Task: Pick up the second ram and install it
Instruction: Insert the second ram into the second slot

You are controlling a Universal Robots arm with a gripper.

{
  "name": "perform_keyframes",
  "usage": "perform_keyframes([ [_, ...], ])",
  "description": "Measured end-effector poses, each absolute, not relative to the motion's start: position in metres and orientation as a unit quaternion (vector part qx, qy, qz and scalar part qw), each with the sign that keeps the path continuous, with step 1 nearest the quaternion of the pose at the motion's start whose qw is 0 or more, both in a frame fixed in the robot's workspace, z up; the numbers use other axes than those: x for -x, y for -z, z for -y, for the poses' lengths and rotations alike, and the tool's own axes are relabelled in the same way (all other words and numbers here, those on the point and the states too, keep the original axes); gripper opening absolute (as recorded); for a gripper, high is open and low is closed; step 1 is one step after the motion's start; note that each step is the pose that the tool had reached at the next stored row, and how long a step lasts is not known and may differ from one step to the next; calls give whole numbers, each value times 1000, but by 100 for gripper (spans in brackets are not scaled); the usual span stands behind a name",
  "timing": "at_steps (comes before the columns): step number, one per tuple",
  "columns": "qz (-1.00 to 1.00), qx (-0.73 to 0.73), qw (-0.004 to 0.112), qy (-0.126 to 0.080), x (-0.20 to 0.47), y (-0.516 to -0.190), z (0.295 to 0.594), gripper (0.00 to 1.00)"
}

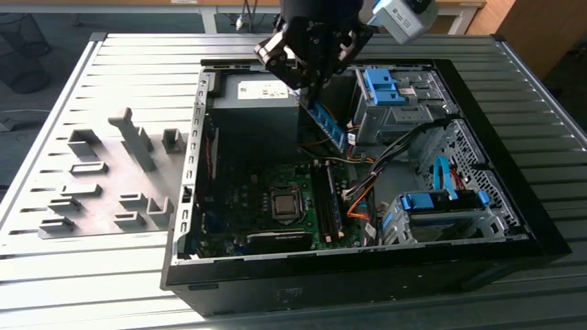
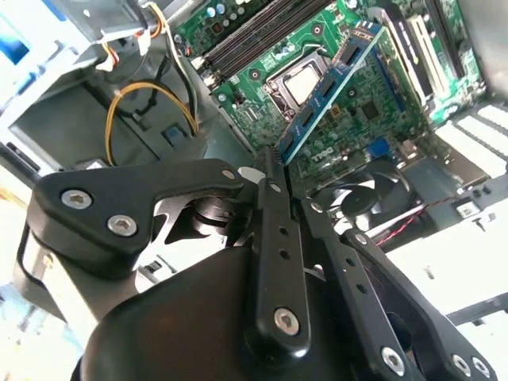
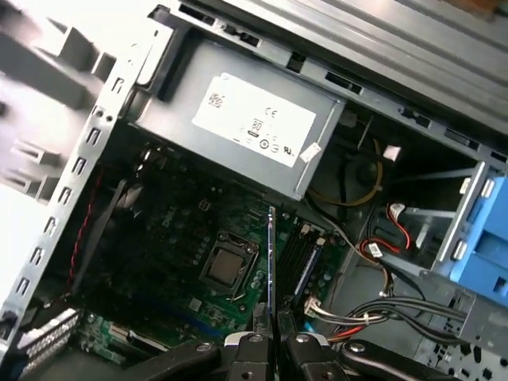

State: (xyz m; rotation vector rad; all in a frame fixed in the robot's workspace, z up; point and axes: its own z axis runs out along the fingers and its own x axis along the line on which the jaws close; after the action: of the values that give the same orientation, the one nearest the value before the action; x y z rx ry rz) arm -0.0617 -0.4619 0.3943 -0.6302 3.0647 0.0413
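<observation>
Open computer case on a table (grey fixture blocks beside it)

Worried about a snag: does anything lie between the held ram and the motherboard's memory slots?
Nothing visible. The gripper holds the blue-green memory stick above the green motherboard; orange cables run beside the black memory slots, not over them.

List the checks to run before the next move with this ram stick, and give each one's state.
1. The second ram is clamped in the jaws: ok.
2. Ram held above the motherboard, not yet seated: ok.
3. Ram level with the memory slots: not ok, it hangs tilted, one end down.
4. A free slot is available: cannot tell.
5. Cables clear of the slots: ok.
</observation>
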Motion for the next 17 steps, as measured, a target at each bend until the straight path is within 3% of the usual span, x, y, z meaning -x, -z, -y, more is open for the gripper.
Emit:
perform_keyframes([
  [17,-998,65,8,-11,62,-390,462,14],
])
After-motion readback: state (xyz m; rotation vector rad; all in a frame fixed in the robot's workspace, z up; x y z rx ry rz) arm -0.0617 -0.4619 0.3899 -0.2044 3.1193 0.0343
